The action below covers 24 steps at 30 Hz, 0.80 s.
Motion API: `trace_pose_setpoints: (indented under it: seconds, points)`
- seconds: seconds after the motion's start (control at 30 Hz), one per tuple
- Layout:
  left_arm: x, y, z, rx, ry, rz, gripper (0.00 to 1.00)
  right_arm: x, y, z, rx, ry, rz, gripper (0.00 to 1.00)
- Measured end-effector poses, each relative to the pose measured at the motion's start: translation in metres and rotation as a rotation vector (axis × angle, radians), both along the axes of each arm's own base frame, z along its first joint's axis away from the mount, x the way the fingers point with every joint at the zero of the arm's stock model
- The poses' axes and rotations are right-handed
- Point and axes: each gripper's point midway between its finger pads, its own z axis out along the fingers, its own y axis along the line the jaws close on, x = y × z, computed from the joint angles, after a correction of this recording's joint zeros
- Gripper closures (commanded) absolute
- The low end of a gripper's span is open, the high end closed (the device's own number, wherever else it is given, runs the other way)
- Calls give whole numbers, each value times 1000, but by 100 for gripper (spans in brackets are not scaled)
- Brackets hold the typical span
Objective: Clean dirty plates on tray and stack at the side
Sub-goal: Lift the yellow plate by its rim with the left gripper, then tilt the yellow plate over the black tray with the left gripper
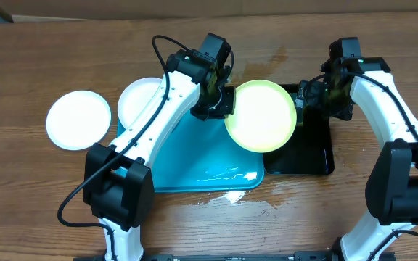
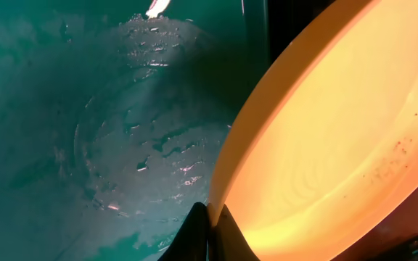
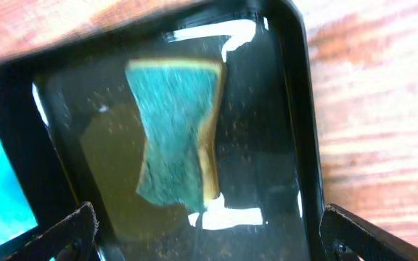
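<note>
My left gripper [image 1: 219,101] is shut on the rim of the pale yellow-green plate [image 1: 260,114] and holds it over the right edge of the turquoise tray [image 1: 187,163] and the black tray. In the left wrist view the fingers [image 2: 210,232] pinch the plate's edge [image 2: 325,138], and small dark specks show on the plate. One white plate [image 1: 138,98] lies at the tray's far left corner. Another white plate [image 1: 78,119] lies on the table left of the tray. My right gripper [image 1: 307,94] is open above the black tray, its fingers [image 3: 205,235] spread wide over a green-and-yellow sponge [image 3: 176,130].
The narrow glossy black tray [image 1: 318,156] sits right of the turquoise tray and holds water and the sponge. The turquoise tray's floor [image 2: 122,130] is wet. Water is spilled on the wooden table [image 1: 231,197] in front of the trays.
</note>
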Motion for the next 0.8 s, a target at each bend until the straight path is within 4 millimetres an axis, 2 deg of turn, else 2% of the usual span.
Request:
trace_pose_setpoints:
  seconds: [0.17, 0.3, 0.4, 0.7, 0.8]
  points:
    - [5, -2, 1, -9, -21, 1, 96, 21, -1, 5, 6, -86, -19, 0]
    - [7, -3, 2, -15, -30, 3, 96, 24, -13, 6, 17, -90, -85, 0]
    - [9, -4, 2, -18, -35, 4, 96, 23, -37, 6, 25, -83, -161, 0]
    - [22, -12, 7, -53, -83, 38, 96, 5, -133, 4, 29, -63, -416, 0]
    - [26, -17, 9, -69, -102, 46, 96, 0, -149, 4, 29, -64, -459, 0]
